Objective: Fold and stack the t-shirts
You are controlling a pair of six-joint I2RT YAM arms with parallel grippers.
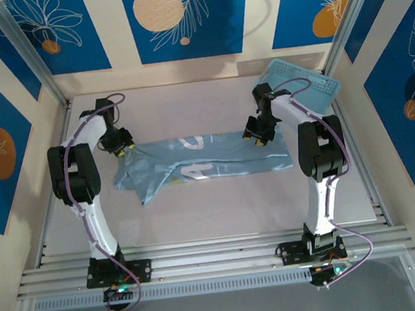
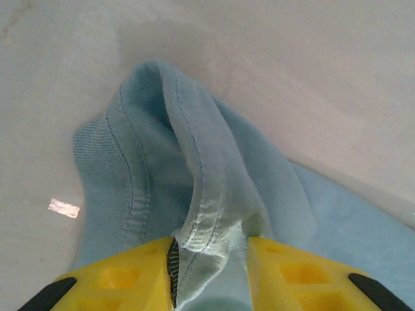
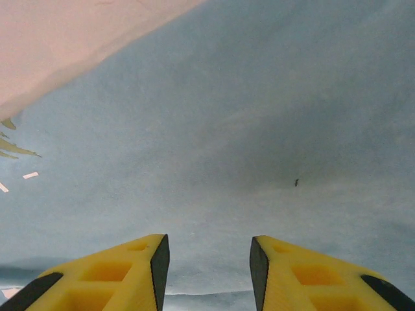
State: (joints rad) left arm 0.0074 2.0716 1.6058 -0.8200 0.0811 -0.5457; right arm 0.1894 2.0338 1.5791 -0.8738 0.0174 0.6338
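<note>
**Risk of a crooked fold from a one-sided grasp**

One light blue t-shirt [image 1: 208,159] is seen lying as a long band across the middle of the table [image 1: 220,213], with its white lettering [image 1: 194,170] partly turned under a fold. The lattice basket [image 1: 311,83] is set at the far right corner, apart from the cloth.

The left gripper [image 1: 118,146] is placed at the far left corner of the shirt. In the left wrist view it is part open around a raised ridge of fabric, and a stitched hem [image 2: 201,220] lies between the yellow fingers [image 2: 130,278]. The right gripper [image 1: 255,135] is placed over the far right part of the band. In the right wrist view its fingers [image 3: 123,272] are spread apart above smooth cloth, and nothing is held between them.

The step in hand is judged to be the taking of the far edge on both sides, so that it can be brought over together.

Several faults can be expected from here:

- If the left side is lifted before the right side is closed on the cloth, the band is likely to be pulled askew and the fold will be slanted.
- On the right, flat fabric is offered and no edge. More than one layer may be pinched, or the fingers may be closed on nothing.
- The left grasp is still to be taken on a bunched hem, so the cloth may slip out when it is pulled tight.
- The wrinkled lower left part may be dragged along and trapped inside the fold.
</note>
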